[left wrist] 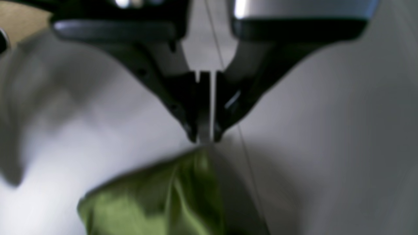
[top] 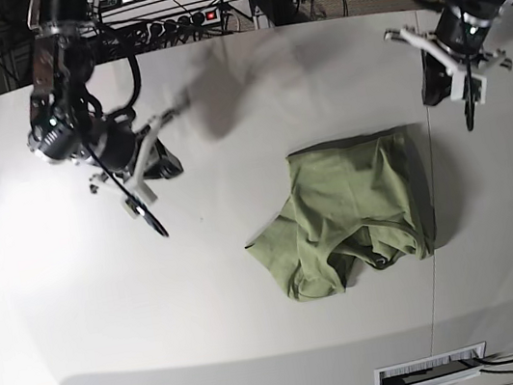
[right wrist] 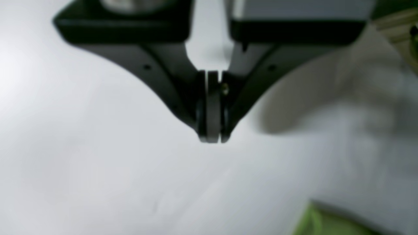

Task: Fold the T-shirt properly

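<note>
The olive-green T-shirt [top: 352,211] lies rumpled and partly folded over on the white table [top: 108,304], right of centre. My left gripper [top: 469,122] hangs above the table just past the shirt's far right corner, not touching it. In the left wrist view its jaws [left wrist: 204,138] stand together but for a hairline slit, holding nothing, with the shirt [left wrist: 156,199] blurred below them. My right gripper [top: 159,229] hovers over bare table well to the left of the shirt. It is shut and empty [right wrist: 213,139]; a green corner of the shirt [right wrist: 326,222] shows at the bottom right.
A power strip with cables [top: 185,16] sits beyond the table's far edge. A thin seam [top: 439,251] runs across the tabletop right of the shirt. A white vent plate [top: 431,372] lies at the near edge.
</note>
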Robot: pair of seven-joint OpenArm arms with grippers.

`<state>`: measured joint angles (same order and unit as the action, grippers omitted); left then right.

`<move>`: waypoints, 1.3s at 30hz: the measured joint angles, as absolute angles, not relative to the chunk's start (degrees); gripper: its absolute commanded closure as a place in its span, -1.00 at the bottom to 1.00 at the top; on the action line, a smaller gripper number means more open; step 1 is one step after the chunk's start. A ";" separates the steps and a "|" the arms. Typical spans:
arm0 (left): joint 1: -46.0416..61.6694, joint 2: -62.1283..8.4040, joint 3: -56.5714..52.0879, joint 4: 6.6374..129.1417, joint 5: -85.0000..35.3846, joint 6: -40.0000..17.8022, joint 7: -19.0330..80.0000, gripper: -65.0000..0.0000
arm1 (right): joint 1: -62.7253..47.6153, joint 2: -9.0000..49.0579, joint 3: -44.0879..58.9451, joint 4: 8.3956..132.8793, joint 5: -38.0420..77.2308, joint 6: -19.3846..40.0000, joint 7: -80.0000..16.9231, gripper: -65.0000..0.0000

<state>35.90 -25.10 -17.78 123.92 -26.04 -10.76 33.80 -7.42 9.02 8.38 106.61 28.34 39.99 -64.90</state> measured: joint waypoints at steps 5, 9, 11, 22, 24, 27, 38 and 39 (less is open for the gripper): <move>43.57 -25.10 -22.98 123.92 -30.06 -13.56 33.85 0.89 | -14.74 12.43 11.60 112.01 27.97 39.92 -64.40 1.00; 48.49 -25.08 -24.86 123.92 -32.25 -13.58 33.85 0.89 | -20.27 12.84 16.10 115.50 28.51 39.97 -64.23 1.00; 51.09 -25.08 -24.84 123.94 -32.86 -13.58 33.69 0.89 | -23.03 13.02 18.55 116.46 28.73 39.92 -64.07 1.00; 65.10 -23.40 -24.88 124.03 -33.89 -14.85 34.28 0.89 | -39.16 12.99 25.80 116.86 32.16 39.94 -64.05 1.00; 66.63 -22.74 -24.88 124.03 -33.87 -15.66 34.30 0.89 | -41.56 12.99 26.15 116.86 33.08 39.94 -64.14 1.00; 68.66 -21.96 -24.88 123.85 -33.95 -16.19 34.13 0.89 | -45.06 13.02 26.26 116.97 33.32 39.92 -64.20 1.00; 67.59 -20.47 -24.91 102.56 -38.61 -25.65 28.80 0.89 | -53.63 13.04 26.24 113.56 32.71 39.94 -61.82 1.00; 66.04 -20.40 -24.86 99.33 -39.48 -27.16 29.28 0.89 | -53.56 13.04 26.24 112.03 32.58 39.94 -61.12 1.00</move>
